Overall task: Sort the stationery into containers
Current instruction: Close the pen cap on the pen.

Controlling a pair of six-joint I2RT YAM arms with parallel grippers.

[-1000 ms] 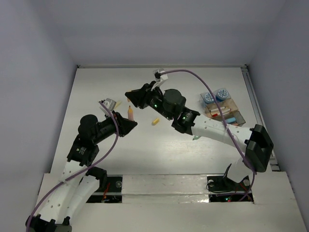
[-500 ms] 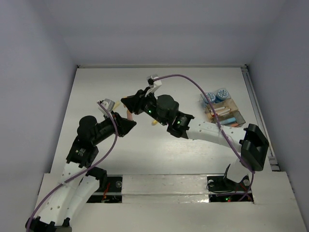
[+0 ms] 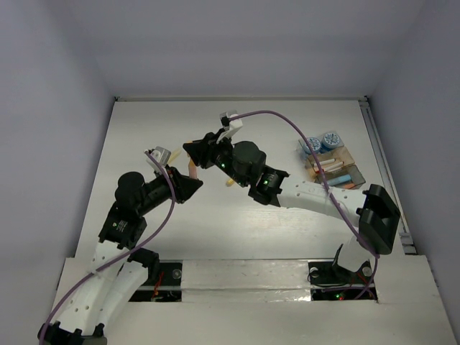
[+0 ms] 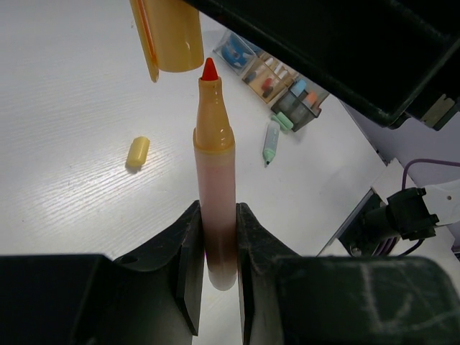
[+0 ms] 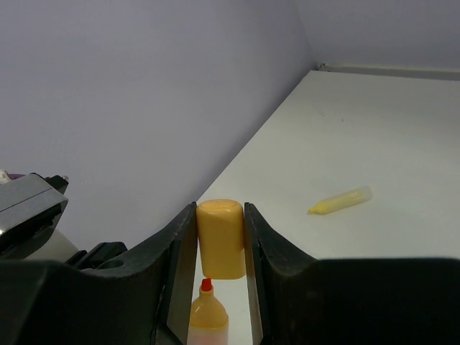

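My left gripper [image 4: 215,237] is shut on an uncapped orange pen [image 4: 214,165] with a red tip and holds it upright above the table; the pen also shows in the top view [image 3: 192,171]. My right gripper [image 5: 220,237] is shut on the pen's orange-yellow cap [image 5: 221,238]. The cap hangs just above the red tip [image 5: 208,286], not touching it, and also shows in the left wrist view [image 4: 169,29]. In the top view the two grippers meet at the table's middle left, left [image 3: 189,184] and right [image 3: 194,149]. The trays [image 3: 332,167] stand at the right with several pieces in them.
A short yellow stub [image 3: 231,180] lies on the table by the right arm and also shows in the left wrist view [image 4: 137,152]. A light-green pen [image 4: 271,142] lies near the trays [image 4: 277,79]. A yellow pen [image 5: 341,200] lies beyond the cap. Two blue-and-white pots [image 3: 321,141] stand in the clear rear tray.
My right gripper has moved left with the cap until it is over the pen tip, then held nearly still. My left gripper has kept the pen in place.
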